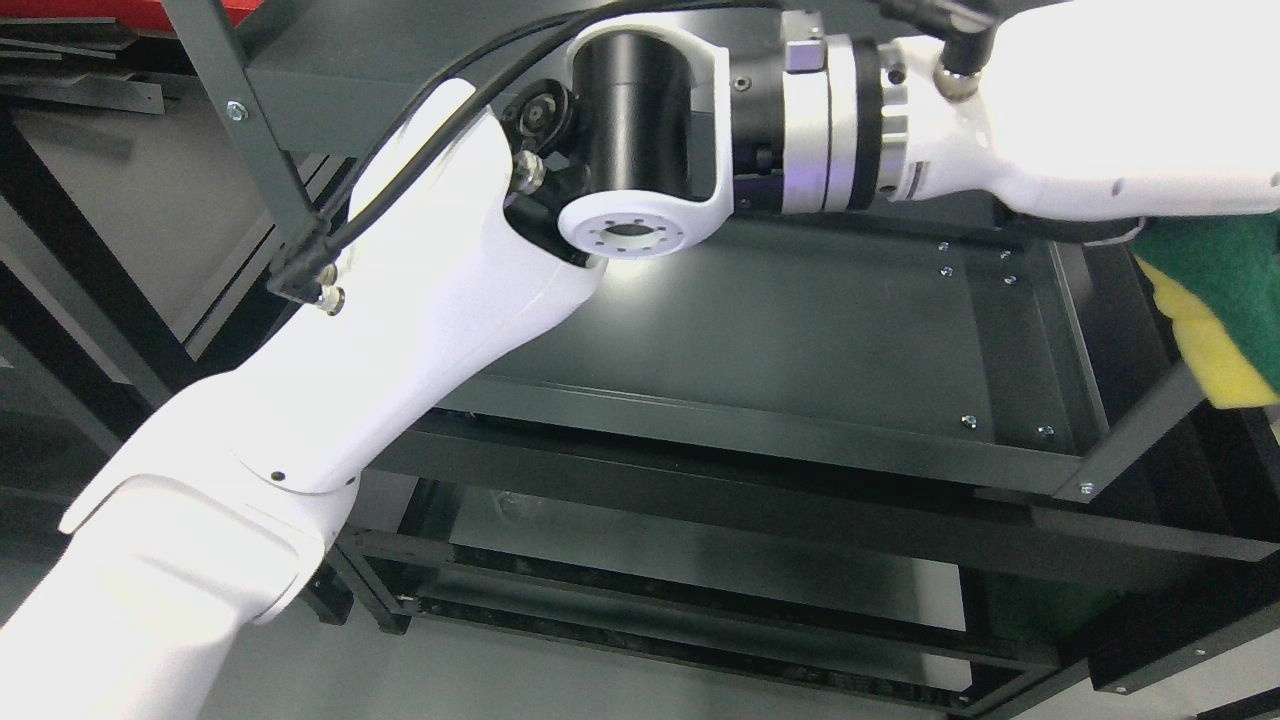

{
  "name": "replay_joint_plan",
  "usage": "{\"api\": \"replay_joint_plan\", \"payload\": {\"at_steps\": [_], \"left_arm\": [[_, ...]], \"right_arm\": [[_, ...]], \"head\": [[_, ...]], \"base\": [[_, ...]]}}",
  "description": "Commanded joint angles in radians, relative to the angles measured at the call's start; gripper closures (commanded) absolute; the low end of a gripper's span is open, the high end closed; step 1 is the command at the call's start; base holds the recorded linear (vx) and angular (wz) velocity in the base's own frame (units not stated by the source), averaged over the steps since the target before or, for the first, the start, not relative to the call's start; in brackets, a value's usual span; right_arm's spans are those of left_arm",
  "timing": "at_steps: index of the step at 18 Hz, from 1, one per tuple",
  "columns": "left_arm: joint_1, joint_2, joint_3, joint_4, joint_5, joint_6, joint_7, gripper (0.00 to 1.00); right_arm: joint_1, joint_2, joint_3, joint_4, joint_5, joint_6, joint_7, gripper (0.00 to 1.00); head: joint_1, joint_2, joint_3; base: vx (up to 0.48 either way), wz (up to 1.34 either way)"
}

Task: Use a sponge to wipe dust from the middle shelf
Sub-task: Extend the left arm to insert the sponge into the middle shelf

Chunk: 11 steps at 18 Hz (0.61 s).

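My left arm enters at the lower left and reaches up and across the shelf unit to the upper right. Its white left hand (1190, 205) is at the right edge of the picture, shut on a green and yellow sponge (1225, 310). The sponge shows just under the hand, green side up, over the right rim of the middle shelf (800, 340). This shelf is a dark grey metal tray with small screws near its right side. The fingertips are hidden by the hand's shell and the picture's edge. The right arm does not show.
A grey upright post (250, 130) of the rack stands at the upper left, beside my forearm. The shelf's front rail (760, 430) runs across the middle, with a lower shelf (700, 560) beneath it. A corner post (1140, 430) rises at the right front.
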Motion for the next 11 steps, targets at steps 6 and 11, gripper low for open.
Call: {"api": "replay_joint_plan", "payload": {"at_steps": [6,11], "left_arm": [[0.073,0.018,0.473,0.006,-0.054,-0.195,-0.411,1.00],[0.112,0.099,0.555,-0.103,0.185,-0.195,-0.500,1.00]], "right_arm": [[0.001,-0.017,0.000,-0.017,0.000,0.001,0.000,0.00],[0.001,-0.017,0.000,-0.017,0.000,0.001,0.000,0.00]], "head": [[0.0000,0.000,0.000],[0.0000,0.000,0.000]], "base": [[-0.008,-0.13],[0.003,0.00]]}}
